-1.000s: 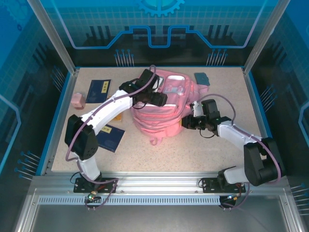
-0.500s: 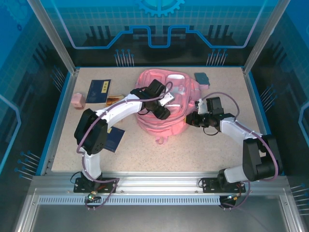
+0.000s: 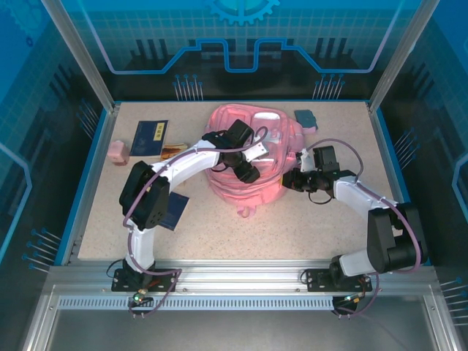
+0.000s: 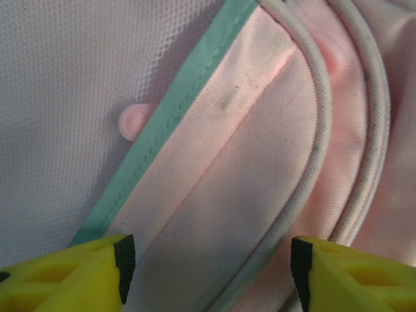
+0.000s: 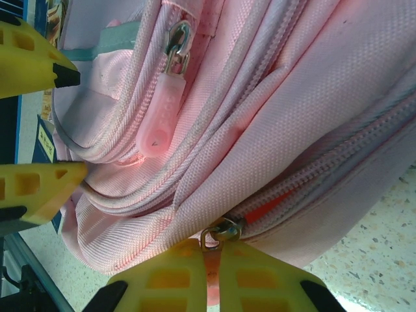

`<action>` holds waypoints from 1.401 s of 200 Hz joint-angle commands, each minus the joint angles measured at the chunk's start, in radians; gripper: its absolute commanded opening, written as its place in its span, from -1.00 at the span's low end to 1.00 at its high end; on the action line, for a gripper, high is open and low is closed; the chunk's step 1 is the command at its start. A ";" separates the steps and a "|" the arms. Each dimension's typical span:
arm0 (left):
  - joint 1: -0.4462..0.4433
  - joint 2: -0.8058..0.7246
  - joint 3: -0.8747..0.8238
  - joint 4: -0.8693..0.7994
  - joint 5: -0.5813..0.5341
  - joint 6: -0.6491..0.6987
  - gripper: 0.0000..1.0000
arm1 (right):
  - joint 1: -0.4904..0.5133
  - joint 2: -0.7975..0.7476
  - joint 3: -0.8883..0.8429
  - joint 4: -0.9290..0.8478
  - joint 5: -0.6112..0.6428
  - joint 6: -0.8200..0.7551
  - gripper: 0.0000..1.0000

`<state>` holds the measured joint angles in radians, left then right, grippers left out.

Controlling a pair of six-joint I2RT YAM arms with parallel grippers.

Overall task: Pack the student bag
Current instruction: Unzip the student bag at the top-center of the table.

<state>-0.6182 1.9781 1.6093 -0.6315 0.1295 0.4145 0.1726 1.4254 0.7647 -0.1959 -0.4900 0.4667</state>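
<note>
The student bag [image 3: 252, 175], a soft pink backpack with whitish zip trim, lies flat at the table's middle. My left gripper [image 3: 247, 162] hovers over its front, open; its yellow fingers [image 4: 71, 273] straddle pink fabric [image 4: 240, 162] beside a teal-edged mesh pocket [image 4: 78, 71], gripping nothing. My right gripper [image 3: 292, 180] is at the bag's right side, shut on a pink zipper pull [image 5: 212, 273] that hangs from a metal ring [image 5: 220, 233] on a side zip. A second pink zipper pull [image 5: 162, 117] hangs free higher up. The left gripper's fingers [image 5: 32, 58] also show in the right wrist view.
A dark blue book [image 3: 150, 137] lies at the back left, with a small pink block [image 3: 118, 151] to its left. Another blue book [image 3: 172, 209] lies under the left arm. A grey-blue pad [image 3: 306, 118] sits behind the bag's right corner. Blue walls [image 3: 92, 168] frame the table.
The bag has shifted slightly to the right. My left gripper came down lower over its front. My right gripper moved slightly back with the zipper pull.
</note>
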 commanded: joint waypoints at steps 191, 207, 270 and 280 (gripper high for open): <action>-0.019 0.024 -0.023 0.259 -0.062 -0.246 -0.84 | 0.296 0.000 -0.127 0.239 -0.053 0.232 -0.79; -0.019 0.018 -0.032 0.276 -0.063 -0.266 -0.84 | 0.309 -0.019 -0.141 0.268 -0.038 0.261 -0.75; 0.016 -0.107 -0.107 0.284 -0.002 -0.406 -0.10 | 0.135 -0.309 -0.113 -0.067 0.157 0.214 0.29; 0.022 -0.140 -0.127 0.286 -0.003 -0.443 -0.01 | 0.105 -0.313 -0.091 -0.108 0.167 0.229 0.39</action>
<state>-0.6239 1.9495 1.5196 -0.3920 0.1066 0.0933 0.3443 1.1454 0.6308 -0.1463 -0.3805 0.6846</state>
